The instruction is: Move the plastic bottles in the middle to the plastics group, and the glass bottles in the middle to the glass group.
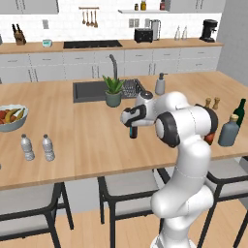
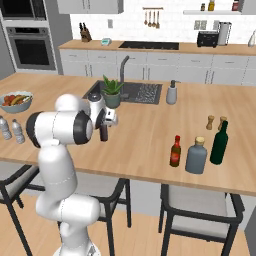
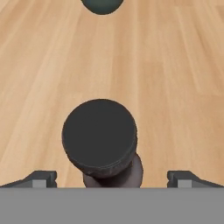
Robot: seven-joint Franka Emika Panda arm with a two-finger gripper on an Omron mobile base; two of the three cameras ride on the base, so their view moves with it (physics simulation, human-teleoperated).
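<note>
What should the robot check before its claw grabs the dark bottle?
1. Claw open: ok, both fingertips stand wide apart.
2. Dark bottle upright on the counter: ok.
3. Bottle centred between the fingertips: ok in the hand view.
4. Claw low enough around the bottle: cannot tell.
5. Free spot by the green wine bottle and grey-blue bottle: ok, bare wood lies in front of them.
</note>
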